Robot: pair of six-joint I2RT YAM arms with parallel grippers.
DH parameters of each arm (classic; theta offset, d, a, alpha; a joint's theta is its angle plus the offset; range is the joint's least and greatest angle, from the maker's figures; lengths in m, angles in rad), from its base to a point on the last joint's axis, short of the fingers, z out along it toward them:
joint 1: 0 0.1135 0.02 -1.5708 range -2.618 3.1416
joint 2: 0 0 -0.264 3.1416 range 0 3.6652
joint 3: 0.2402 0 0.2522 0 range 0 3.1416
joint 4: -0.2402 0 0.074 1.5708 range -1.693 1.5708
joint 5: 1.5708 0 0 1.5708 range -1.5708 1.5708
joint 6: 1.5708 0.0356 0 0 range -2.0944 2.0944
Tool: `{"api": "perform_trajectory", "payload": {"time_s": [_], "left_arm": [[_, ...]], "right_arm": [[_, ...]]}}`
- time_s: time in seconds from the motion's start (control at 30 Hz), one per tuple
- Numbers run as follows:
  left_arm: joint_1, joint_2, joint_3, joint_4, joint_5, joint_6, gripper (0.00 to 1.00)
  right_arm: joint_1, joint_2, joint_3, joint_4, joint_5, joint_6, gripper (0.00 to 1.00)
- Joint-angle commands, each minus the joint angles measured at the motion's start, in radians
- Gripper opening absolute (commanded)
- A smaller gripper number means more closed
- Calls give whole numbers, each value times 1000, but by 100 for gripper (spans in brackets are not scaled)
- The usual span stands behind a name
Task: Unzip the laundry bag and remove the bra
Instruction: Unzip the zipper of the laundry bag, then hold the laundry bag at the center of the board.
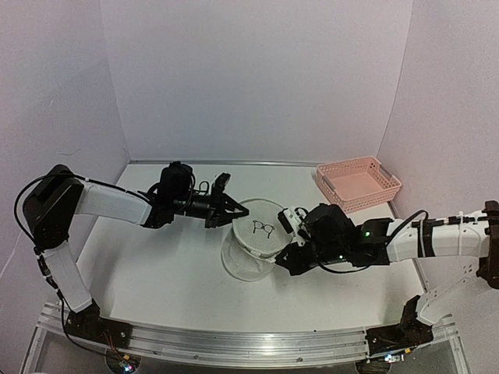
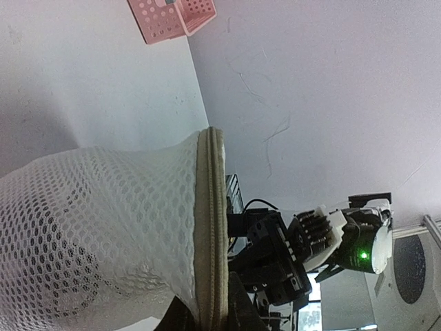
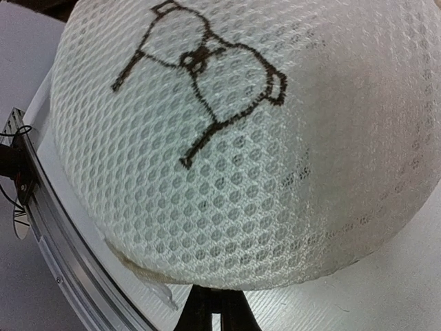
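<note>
The white table (image 1: 156,273) carries the laundry bag (image 1: 243,261), which lies about in its middle between the two arms, with its round face tilted upward. The pink basket (image 1: 360,184) stands well apart from the bag, behind it and to the right. The left gripper (image 1: 231,207) is at the left rim of the bag. Its fingers (image 2: 180,318) stand close on both sides of the zipper seam (image 2: 210,227), but I cannot tell whether they pinch it. The right gripper (image 1: 284,260) is at the right lower edge of the bag, clenched tight on the mesh there. The small black bra drawing (image 3: 189,61) is on the upper face of the bag.
</note>
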State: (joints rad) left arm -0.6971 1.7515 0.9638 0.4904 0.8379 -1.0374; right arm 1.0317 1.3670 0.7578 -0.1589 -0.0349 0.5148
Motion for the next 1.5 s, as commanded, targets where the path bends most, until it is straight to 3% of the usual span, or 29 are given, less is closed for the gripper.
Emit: {"api": "perform_trajectory", "payload": {"time_s": [0.0,0.17,0.3,0.4,0.53,0.97,1.23,1.47], "left_arm": [[44,15,69,-1,30,41,16],[97,-1,63,-82,-4,79,34],[114,-52,83,-256,-82,190,48],[114,-93,122,-455,-193,296,53],[114,-207,66,-555,-288,323,61],[33,-467,-176,-543,-272,183,73],[18,-457,-274,-363,-240,56,75],[6,-380,-231,-301,-239,30,75]], "right_arm": [[14,-46,23,47,33,31,0],[18,-43,31,48,71,51,0],[22,-8,62,50,73,70,0],[27,23,87,61,69,80,0],[37,73,129,91,60,84,0],[74,260,297,151,-35,43,0],[98,299,328,151,-46,38,0],[111,287,307,151,-38,32,0]]}}
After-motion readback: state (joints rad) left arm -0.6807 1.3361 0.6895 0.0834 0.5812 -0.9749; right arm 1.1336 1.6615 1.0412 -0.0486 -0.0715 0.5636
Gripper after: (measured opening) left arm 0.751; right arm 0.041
